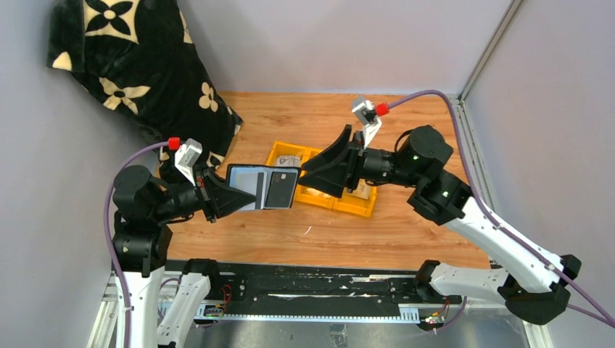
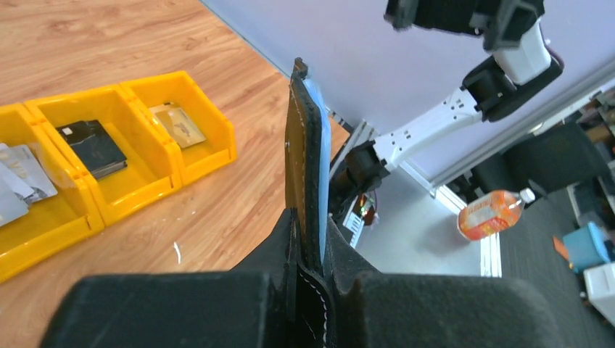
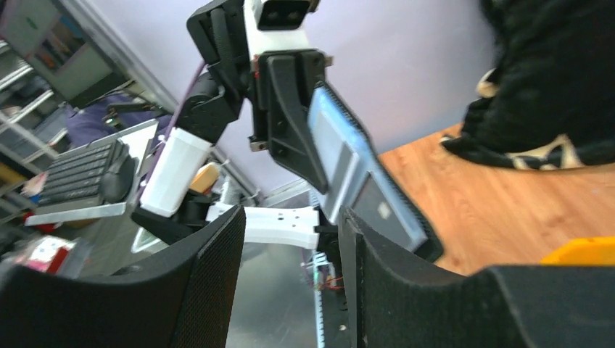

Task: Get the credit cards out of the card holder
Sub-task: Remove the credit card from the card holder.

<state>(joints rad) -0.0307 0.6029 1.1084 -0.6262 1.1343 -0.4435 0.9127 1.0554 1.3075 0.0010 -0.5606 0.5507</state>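
From above, the card holder (image 1: 261, 186) hangs open over the wooden table (image 1: 406, 232), just left of the yellow tray (image 1: 362, 209). Its long axis runs left to right between the two arms, and its inside faces up. The pale blue half is nearest the left gripper (image 1: 245, 197), and a dark card (image 1: 280, 188) sits in the other half. The left arm is folded and raised, its gripper high above the table, and pinches the holder's left end. The right arm is bent back on itself. The right gripper (image 1: 308, 172) points left at the holder's free end, just beside it.

In the left wrist view, the holder (image 2: 304, 159) is seen edge-on, standing straight away from the left gripper (image 2: 308, 250), black outside to the left and blue lining to the right. The fingers are clamped tight on its near end. Below, the tray (image 2: 210, 156) holds silvery-grey cards (image 2: 18, 181), black cards (image 2: 91, 145) and a tan card (image 2: 178, 125), one sort to each compartment.

In the right wrist view, the right gripper (image 3: 290, 221) has its fingers spread wide, with nothing between them. Beyond them the holder (image 3: 348, 156) slants down to the right, with the dark card (image 3: 381, 206) at its lower end. The other gripper (image 3: 290, 123) grips its upper end. A black flowered blanket (image 3: 558, 80) lies at the right.
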